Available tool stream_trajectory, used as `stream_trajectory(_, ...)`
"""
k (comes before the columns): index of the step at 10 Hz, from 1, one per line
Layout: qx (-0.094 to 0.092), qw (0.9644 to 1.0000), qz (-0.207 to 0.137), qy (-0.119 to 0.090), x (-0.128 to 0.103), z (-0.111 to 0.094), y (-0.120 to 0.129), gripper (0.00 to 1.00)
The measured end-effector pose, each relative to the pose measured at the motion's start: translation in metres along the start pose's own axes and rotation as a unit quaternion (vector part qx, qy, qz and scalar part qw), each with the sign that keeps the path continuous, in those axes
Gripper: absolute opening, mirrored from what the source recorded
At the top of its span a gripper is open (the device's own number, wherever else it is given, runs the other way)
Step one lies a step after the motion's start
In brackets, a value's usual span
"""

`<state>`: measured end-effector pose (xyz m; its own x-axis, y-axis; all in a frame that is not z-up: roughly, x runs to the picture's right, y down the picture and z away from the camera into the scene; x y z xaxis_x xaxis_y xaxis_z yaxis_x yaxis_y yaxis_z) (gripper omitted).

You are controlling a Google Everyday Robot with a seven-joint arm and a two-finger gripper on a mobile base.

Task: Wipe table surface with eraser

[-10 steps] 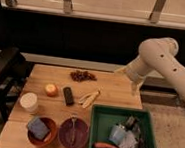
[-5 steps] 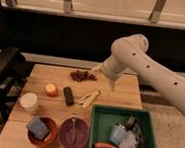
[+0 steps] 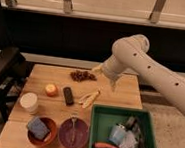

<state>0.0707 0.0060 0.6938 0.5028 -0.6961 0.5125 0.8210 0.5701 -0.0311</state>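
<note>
Small dark oblong eraser (image 3: 68, 95) lies untouched on light-brown plank worktop (image 3: 119, 94). Empty gripper (image 3: 98, 68) above far edge, fingers released. Grasp and wiping pending.

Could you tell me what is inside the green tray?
A light-blue cup, an orange-red stick and a long black tool; whatever lies beneath them is covered. The gripper hangs over the table, behind the tray.

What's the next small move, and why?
Probably lower the pincer toward the eraser and line it up over it for a grasp. The pincer hangs open and empty above the back of the table, beside the grapes, while the eraser lies untouched mid-table, so wiping can't start yet.
</note>
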Motion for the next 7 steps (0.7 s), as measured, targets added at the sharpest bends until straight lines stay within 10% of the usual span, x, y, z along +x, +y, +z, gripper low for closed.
stream_trajectory(7, 0.058, 0.9865, -0.152, -0.018, -0.024, 0.036, -0.114, 0.8)
